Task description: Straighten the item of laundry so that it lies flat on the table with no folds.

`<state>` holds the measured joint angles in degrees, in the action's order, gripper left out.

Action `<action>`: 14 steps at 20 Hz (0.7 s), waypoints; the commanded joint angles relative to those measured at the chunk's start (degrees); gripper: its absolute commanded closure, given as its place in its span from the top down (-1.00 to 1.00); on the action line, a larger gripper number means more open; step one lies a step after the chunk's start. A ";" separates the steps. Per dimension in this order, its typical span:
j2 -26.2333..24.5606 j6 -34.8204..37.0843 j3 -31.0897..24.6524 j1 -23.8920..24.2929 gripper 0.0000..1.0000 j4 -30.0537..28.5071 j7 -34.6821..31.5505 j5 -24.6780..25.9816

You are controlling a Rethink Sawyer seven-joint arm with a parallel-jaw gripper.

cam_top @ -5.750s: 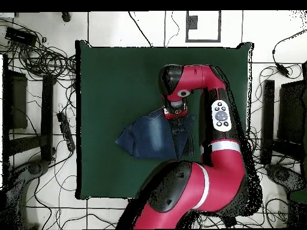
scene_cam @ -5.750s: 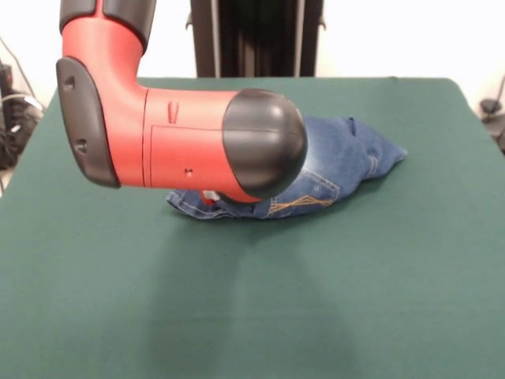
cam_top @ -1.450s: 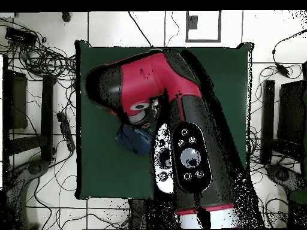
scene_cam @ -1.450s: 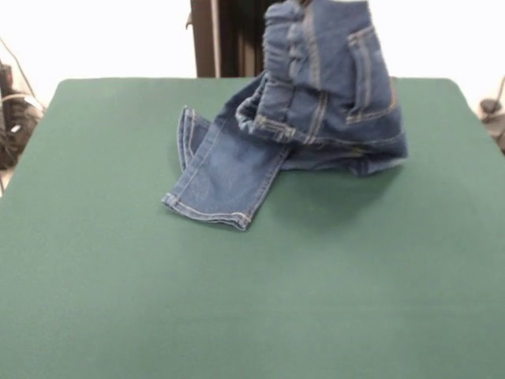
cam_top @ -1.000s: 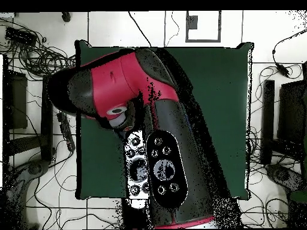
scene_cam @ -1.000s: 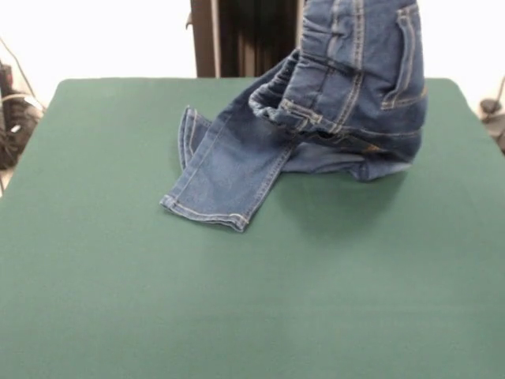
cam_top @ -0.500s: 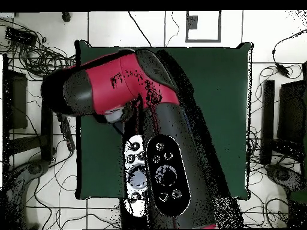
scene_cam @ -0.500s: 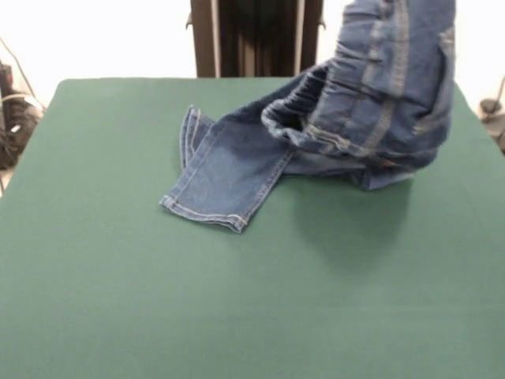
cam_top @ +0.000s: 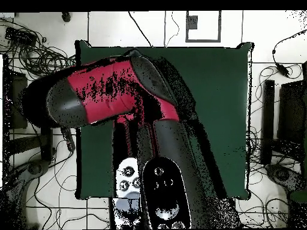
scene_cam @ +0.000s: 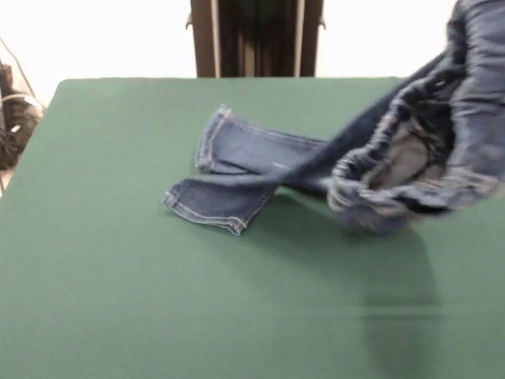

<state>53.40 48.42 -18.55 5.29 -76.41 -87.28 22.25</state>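
The item of laundry (scene_cam: 410, 158), a small pair of blue jeans, has its waist end raised off the table at the right. It is blurred and runs up past the picture's top right corner. Its two legs trail left and rest on the green table (scene_cam: 158, 300), crossing near the hems (scene_cam: 207, 207). In the overhead view the red and black arm (cam_top: 102, 90) spans the table's (cam_top: 222, 90) left half and hides the jeans beneath it. Neither view shows my gripper itself.
A dark upright column (scene_cam: 254, 38) stands behind the table's far edge. Cables lie off the table's left side (scene_cam: 12, 118). In the overhead view, cables (cam_top: 36, 60) and dark equipment (cam_top: 270, 120) surround the table on the floor.
The raised waist end has swung further right and higher. The legs have been stretched out, with the hems still lying at the left. In the overhead view the arm's end has moved left.
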 commanded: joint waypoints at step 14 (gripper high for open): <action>4.18 -10.28 -3.38 -4.16 -1.00 -6.75 -5.64 -3.82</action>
<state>57.31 43.95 -18.55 2.38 -76.46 -87.28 20.89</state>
